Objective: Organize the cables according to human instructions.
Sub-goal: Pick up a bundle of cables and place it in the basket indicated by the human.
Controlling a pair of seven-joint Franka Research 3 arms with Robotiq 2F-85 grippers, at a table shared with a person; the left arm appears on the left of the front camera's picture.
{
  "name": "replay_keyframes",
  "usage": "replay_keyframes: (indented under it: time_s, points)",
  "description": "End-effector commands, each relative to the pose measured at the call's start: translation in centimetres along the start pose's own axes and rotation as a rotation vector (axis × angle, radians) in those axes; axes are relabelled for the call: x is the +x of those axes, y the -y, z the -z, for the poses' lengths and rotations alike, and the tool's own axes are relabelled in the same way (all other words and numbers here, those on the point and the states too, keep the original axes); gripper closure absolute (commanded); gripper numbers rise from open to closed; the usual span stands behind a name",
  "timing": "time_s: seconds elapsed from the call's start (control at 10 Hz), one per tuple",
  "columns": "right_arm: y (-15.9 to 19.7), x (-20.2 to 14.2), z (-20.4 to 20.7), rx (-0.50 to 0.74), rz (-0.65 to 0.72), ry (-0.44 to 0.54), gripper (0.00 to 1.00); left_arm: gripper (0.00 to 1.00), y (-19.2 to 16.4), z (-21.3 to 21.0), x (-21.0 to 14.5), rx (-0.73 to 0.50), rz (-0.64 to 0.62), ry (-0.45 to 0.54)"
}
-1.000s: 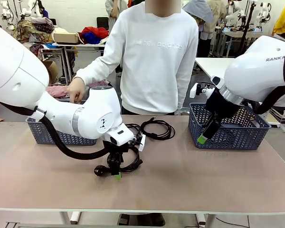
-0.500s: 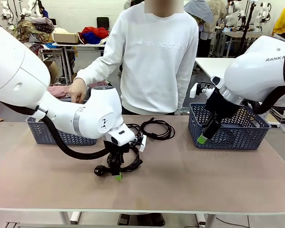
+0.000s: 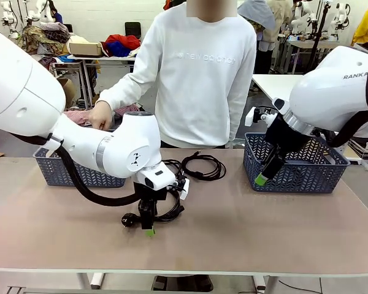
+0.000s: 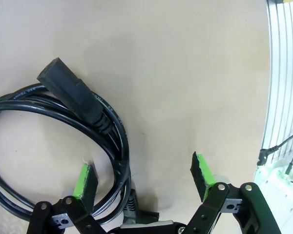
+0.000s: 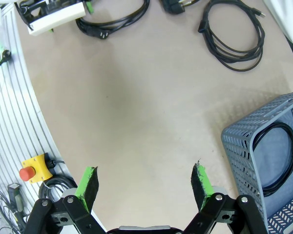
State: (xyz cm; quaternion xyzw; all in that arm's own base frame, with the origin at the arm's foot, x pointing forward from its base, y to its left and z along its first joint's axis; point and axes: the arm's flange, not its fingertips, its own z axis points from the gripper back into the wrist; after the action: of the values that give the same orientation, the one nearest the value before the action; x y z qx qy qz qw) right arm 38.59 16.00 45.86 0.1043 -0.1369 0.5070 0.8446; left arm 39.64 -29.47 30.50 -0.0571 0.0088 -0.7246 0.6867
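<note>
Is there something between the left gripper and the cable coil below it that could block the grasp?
Nothing visible does. The left gripper stands open directly over the cable coil. The coil's strands run just inside one green pad, and on the other side there is bare table.

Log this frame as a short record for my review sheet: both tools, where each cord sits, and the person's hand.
left tool: open, low at the brown table, fingers astride strands of a coiled black power cord
right tool: open, empty, above bare table beside the right blue-grey mesh basket
second coiled black cord: flat on the table, near the person
inside right basket: one black coil
person's hand: at the left blue-grey mesh basket
</note>
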Motion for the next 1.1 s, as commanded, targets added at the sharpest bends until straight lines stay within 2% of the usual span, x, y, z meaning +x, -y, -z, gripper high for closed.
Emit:
replay_keyframes:
  time_s: [0.0,0.1,0.2,0.3,0.4,0.5,0.6,0.7,0.8,0.9,1.0]
  points:
    - [0.14,0.23,-0.19,-0.005,0.001,0.003,0.00,0.00,0.07,-0.37,0.30,0.003,-0.001,-0.012]
    - [0.14,0.23,-0.19,-0.005,0.001,0.003,0.00,0.20,0.19,-0.39,0.42,0.006,-0.001,0.009]
    - [0.14,0.23,-0.19,-0.005,0.001,0.003,0.00,0.20,0.27,-0.39,0.52,0.007,0.001,0.023]
    - [0.14,0.23,-0.19,-0.005,0.001,0.003,0.00,0.39,0.31,-0.37,0.60,0.009,0.002,0.025]
    - [0.14,0.23,-0.19,-0.005,0.001,0.003,0.00,0.22,0.35,-0.37,0.65,0.010,0.008,0.022]
    - [0.14,0.23,-0.19,-0.005,0.001,0.003,0.00,0.59,0.40,-0.44,0.64,0.014,0.010,0.021]
    - [0.14,0.23,-0.19,-0.005,0.001,0.003,0.00,0.42,0.52,-0.48,0.68,0.017,0.014,0.019]
    - [0.14,0.23,-0.19,-0.005,0.001,0.003,0.00,0.79,0.58,-0.54,0.67,0.020,0.015,0.017]
    - [0.14,0.23,-0.19,-0.005,0.001,0.003,0.00,0.62,0.60,-0.56,0.65,0.025,0.014,0.012]
    - [0.14,0.23,-0.19,-0.005,0.001,0.003,0.00,0.99,0.60,-0.61,0.63,0.031,0.014,0.007]
    - [0.14,0.23,-0.19,-0.005,0.001,0.003,0.00,0.81,0.61,-0.67,0.61,0.035,0.017,0.005]
